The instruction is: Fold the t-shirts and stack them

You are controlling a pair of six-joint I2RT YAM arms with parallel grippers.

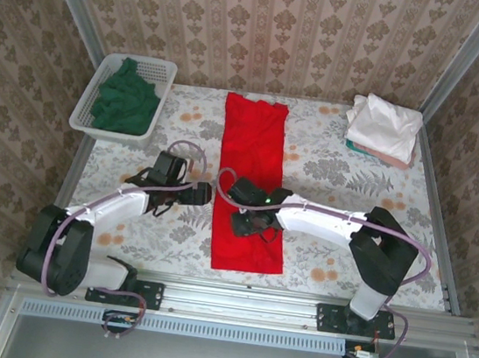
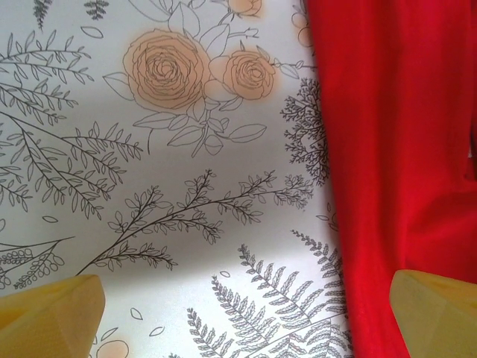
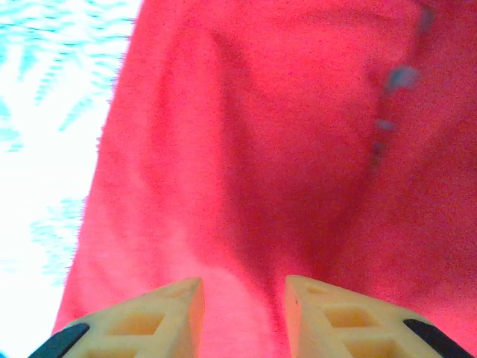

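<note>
Left gripper (image 2: 246,291) reaches inward, jaws wide apart; right gripper (image 3: 244,287) angles down, jaws narrowly parted, possibly pinching.

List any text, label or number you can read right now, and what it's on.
No text can be read.
The red t-shirt: plain red from above. The right wrist view shows grey-blue marks on it, too blurred to read.
The green t-shirt and the white folded stack: no print showing.

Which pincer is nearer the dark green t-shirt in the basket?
Left. The left pincer sits nearer the camera and right of the dark green t-shirt, at the red t-shirt's left edge. The right pincer is farther right, over the red t-shirt.
</note>
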